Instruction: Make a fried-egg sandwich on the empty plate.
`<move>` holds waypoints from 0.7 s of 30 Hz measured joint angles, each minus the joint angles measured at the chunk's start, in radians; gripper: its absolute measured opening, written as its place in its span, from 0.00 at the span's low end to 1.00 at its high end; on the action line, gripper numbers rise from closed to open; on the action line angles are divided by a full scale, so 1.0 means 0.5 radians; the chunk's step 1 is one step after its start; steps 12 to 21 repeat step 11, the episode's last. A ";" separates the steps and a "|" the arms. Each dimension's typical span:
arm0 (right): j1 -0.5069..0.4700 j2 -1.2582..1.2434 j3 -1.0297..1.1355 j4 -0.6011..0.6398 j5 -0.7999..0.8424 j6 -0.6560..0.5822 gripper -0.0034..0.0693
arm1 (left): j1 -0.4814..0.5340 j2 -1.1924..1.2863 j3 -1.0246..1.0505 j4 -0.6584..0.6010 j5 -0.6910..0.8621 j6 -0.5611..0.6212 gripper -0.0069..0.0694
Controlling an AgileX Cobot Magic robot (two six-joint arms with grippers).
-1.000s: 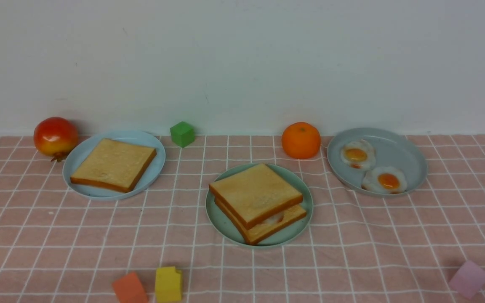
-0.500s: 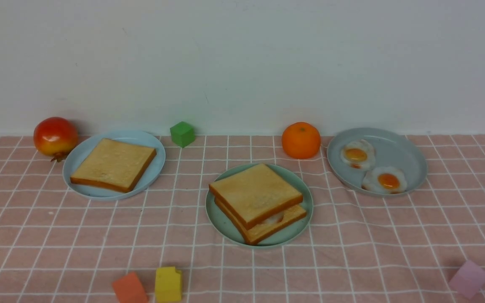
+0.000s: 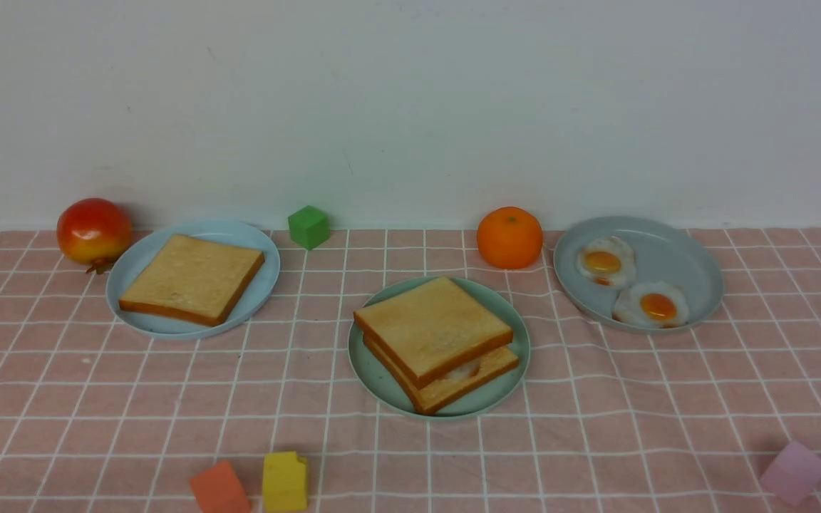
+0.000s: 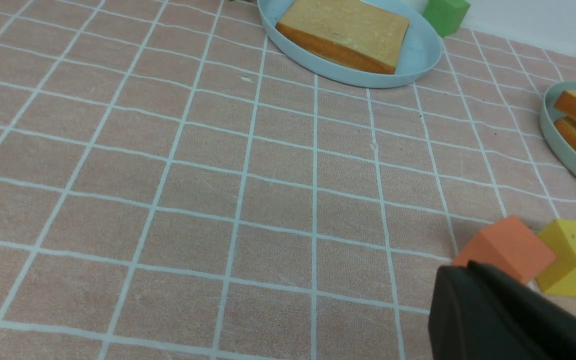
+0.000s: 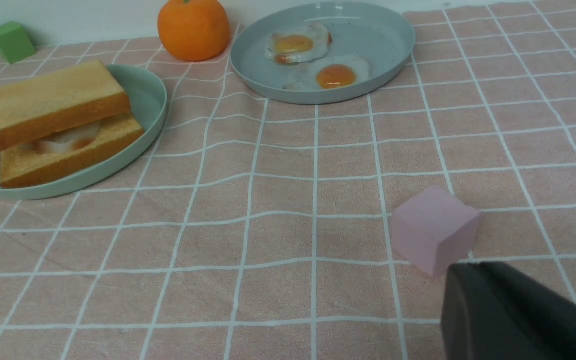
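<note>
The fried-egg sandwich, two square golden-brown toast slices with a glossy white egg peeking out between them, sits stacked on the round mint-green plate at the middle of the pink checked worktop. The task looks finished.

The left end effector shows only as a dark body with its tips in view; its jaws are together and hold nothing, with an orange foam cube and a yellow foam cube just beyond it and the sandwich plate farther off. The right end effector is likewise closed and empty, a pale pink cube just ahead of it and the sandwich well beyond.

If the stack needed shifting, the toast looks light and spongy, so a gentle pinch across one crust edge would suit. The egg looks slick and could slide out if the slices tilt.
</note>
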 joint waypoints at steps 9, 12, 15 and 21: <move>0.000 0.000 0.000 0.000 0.000 0.000 0.10 | 0.000 0.000 0.000 0.000 0.000 0.000 0.10; 0.000 0.000 0.000 0.000 0.000 0.000 0.10 | 0.000 0.000 0.000 0.000 0.000 0.000 0.10; 0.000 0.000 0.000 0.000 0.000 0.000 0.10 | 0.000 0.000 0.000 0.000 0.000 0.000 0.10; 0.000 0.000 0.000 0.000 0.000 0.000 0.10 | 0.000 0.000 0.000 0.000 0.000 0.000 0.10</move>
